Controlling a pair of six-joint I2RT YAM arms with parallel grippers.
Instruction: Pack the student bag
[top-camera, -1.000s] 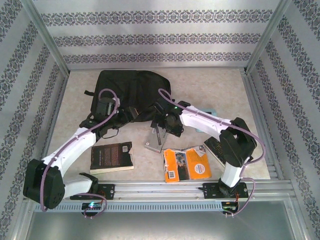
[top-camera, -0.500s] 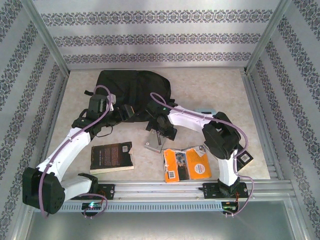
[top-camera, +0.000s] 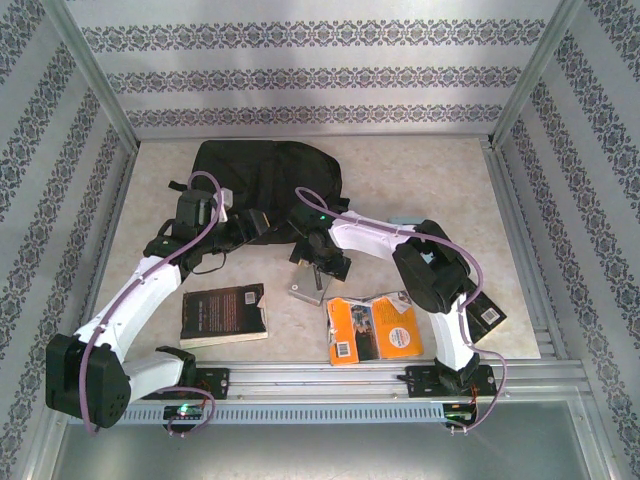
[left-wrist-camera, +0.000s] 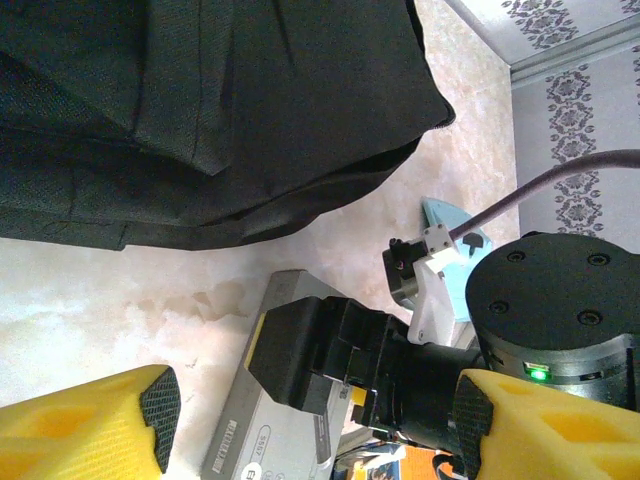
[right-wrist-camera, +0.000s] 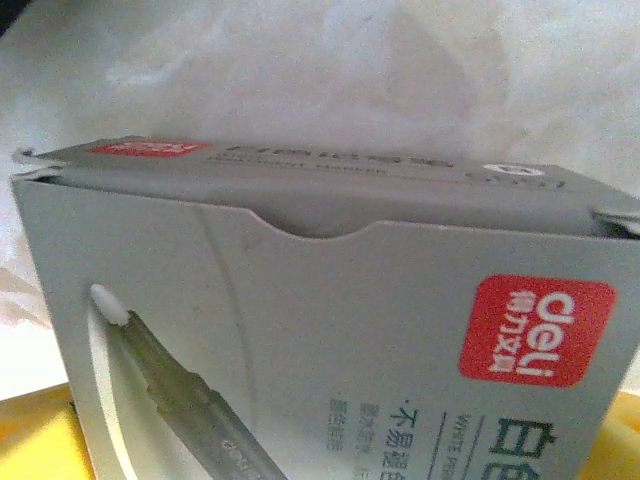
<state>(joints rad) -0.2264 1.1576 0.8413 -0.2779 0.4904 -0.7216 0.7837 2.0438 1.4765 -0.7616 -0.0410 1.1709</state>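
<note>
Progress: early, by my reading. The student bag (top-camera: 265, 180) lies flat and every loose item sits outside it, so all the packing is left for you.
Right fingers (right-wrist-camera: 30, 445): spread wide, with yellow showing at both lower corners of the wrist view and the grey box (right-wrist-camera: 330, 330) between them. You straddle the box, but I cannot tell whether you press on it.
Grey box: card, with a red logo and a pen-like drawing. It rests on the counter (top-camera: 420, 170), just beside the bag's near edge.
Left fingers (left-wrist-camera: 90, 425): released and wide apart, nothing between them. They hover near the bag's near edge and face the box and your right wrist.
Student bag: on the far part of the counter, left of centre, its black fabric slumped. I see no mouth held open.
Further out: the dark book (top-camera: 223, 313) lies by your left arm and the orange book (top-camera: 373, 328) by your right base, both well apart from the bag.
Next need: probably a firm hold on the box and an opening in the bag.
</note>
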